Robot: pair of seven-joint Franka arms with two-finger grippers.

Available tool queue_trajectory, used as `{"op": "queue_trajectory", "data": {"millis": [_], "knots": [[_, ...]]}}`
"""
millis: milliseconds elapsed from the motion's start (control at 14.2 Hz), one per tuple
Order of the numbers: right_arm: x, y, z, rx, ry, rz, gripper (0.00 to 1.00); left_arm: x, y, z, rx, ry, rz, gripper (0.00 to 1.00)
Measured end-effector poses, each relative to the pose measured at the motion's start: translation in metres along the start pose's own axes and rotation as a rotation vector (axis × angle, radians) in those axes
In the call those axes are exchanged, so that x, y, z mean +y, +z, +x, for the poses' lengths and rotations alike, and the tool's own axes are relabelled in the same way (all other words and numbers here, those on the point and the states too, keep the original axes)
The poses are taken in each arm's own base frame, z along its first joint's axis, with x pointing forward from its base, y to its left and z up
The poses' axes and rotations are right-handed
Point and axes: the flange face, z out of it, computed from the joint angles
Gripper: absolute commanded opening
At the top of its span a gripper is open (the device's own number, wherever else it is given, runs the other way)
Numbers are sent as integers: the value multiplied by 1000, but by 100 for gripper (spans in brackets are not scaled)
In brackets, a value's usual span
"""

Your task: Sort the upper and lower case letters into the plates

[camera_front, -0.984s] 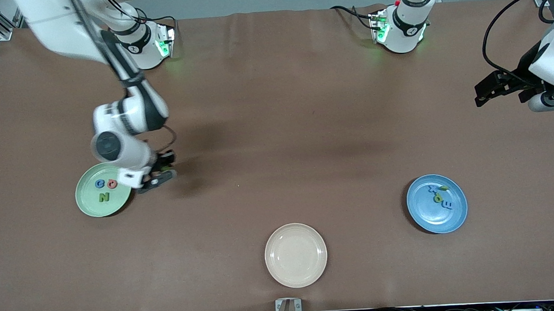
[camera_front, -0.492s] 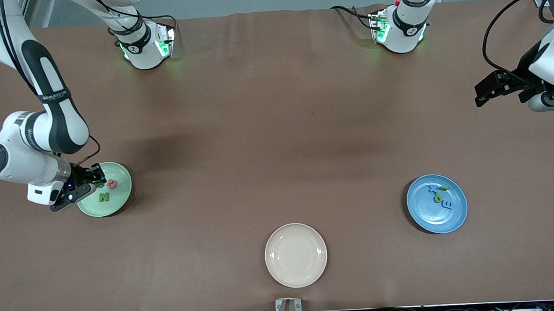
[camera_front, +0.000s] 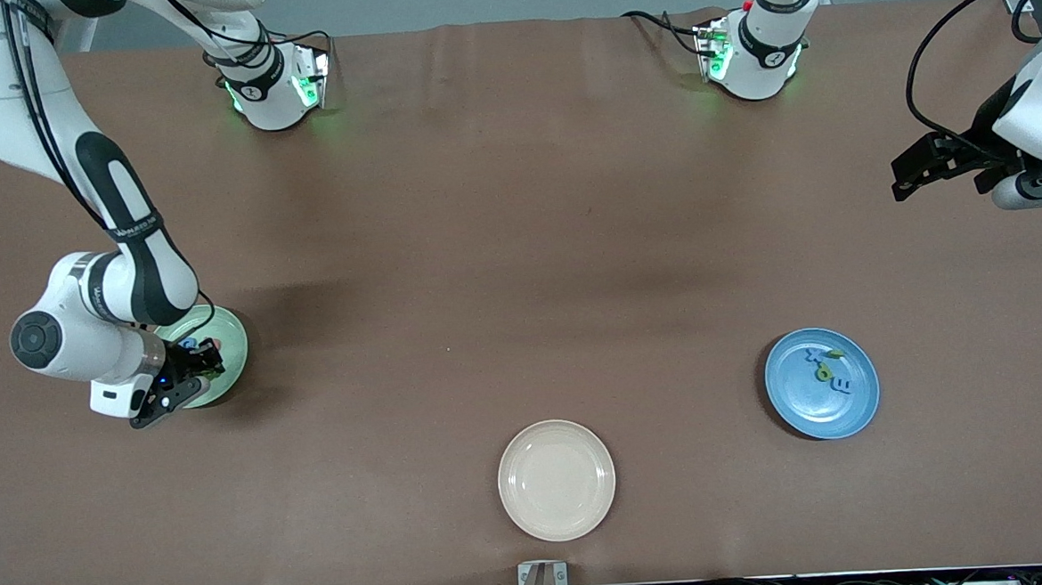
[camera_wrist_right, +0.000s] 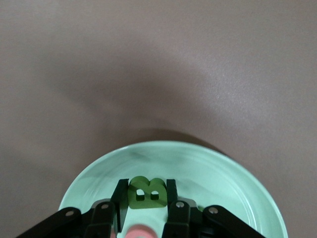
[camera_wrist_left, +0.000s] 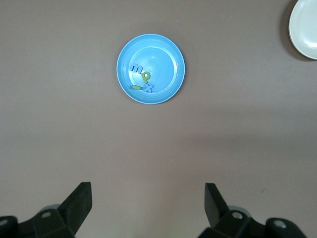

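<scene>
My right gripper (camera_front: 200,365) is low over the pale mint green plate (camera_front: 231,340) at the right arm's end of the table. In the right wrist view it (camera_wrist_right: 144,191) is shut on a green letter B (camera_wrist_right: 146,194) just above the plate (camera_wrist_right: 223,178). A pink letter (camera_wrist_right: 136,232) lies under the fingers. A blue letter (camera_front: 188,344) and the pink one (camera_front: 212,345) show beside the hand. The medium blue plate (camera_front: 857,400) holds several blue and green letters (camera_wrist_left: 142,79). My left gripper (camera_front: 906,181) waits open and empty, high over the table's edge at the left arm's end.
A cream-beige plate (camera_front: 557,480) with nothing in it lies near the front edge at mid table; its rim shows in the left wrist view (camera_wrist_left: 303,30). The blue plate (camera_wrist_left: 168,54) lies farther from the front camera than the cream plate.
My right arm has swung across the mint plate with the green letter. Its gripper now hangs over the plate's nearer part and hides the green N. The left arm has not moved.
</scene>
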Motion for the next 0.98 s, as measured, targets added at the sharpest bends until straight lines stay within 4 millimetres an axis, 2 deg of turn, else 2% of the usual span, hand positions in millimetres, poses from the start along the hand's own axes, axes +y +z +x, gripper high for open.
{"op": "queue_trajectory", "data": {"millis": [70, 211, 352, 422, 492, 633, 773, 914, 984], "knots": [[1, 4, 1, -2, 1, 2, 100, 0, 0, 0, 0, 0, 0, 100], [2, 1, 1, -1, 5, 1, 100, -1, 0, 0, 0, -2, 0, 100], [3, -21, 3, -14, 21, 10, 100, -2, 0, 0, -1, -5, 0, 100], [2, -42, 2, -32, 50, 22, 100, -4, 0, 0, -2, -8, 1, 100], [-2, -71, 0, -51, 94, 33, 100, -5, -1, -1, -3, -11, 1, 100], [-20, -145, -9, -76, 221, 41, 100, -8, -2, -1, -3, -16, 1, 100], [-49, -214, -20, -72, 343, 26, 100, -8, -2, -2, -4, -16, 1, 100], [-73, -261, -32, -66, 428, 13, 100, -8, -2, -2, -3, -16, 1, 100], [-80, -280, -38, -46, 452, 2, 100, -8, -2, -2, -3, -17, 1, 100]]}}
